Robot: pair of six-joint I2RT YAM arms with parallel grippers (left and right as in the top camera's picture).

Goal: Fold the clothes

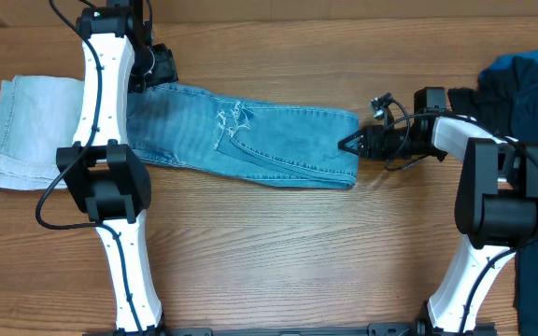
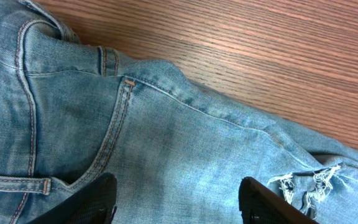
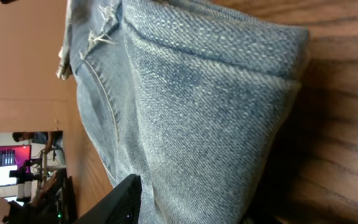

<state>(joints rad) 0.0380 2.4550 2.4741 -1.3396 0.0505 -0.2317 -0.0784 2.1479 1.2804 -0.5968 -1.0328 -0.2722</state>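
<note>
Jeans [image 1: 250,140] lie mid-table [image 1: 278,252], folded lengthwise into one long band with the frayed rip facing up.

Left gripper [image 2: 178,202] is over the jeans' waistband end, by the pocket seam. Its jaws are apart with flat denim between them and nothing bunched, so it's not gripping.

Right gripper [image 1: 351,145] is at the jeans' opposite end, nose against the folded edge. The wrist view shows only one finger [image 3: 120,199] beside the stacked layers. The other is out of frame, so I can't tell if it's clamped or apart.

My read: one arm per end, so the band can be folded end-over-end without skewing.

Paler folded denim [image 1: 31,131] lies just past the jeans' waist end, likely the done pile. Dark garments [image 1: 521,84] sit well past the jeans' other end, likely queued.
</note>
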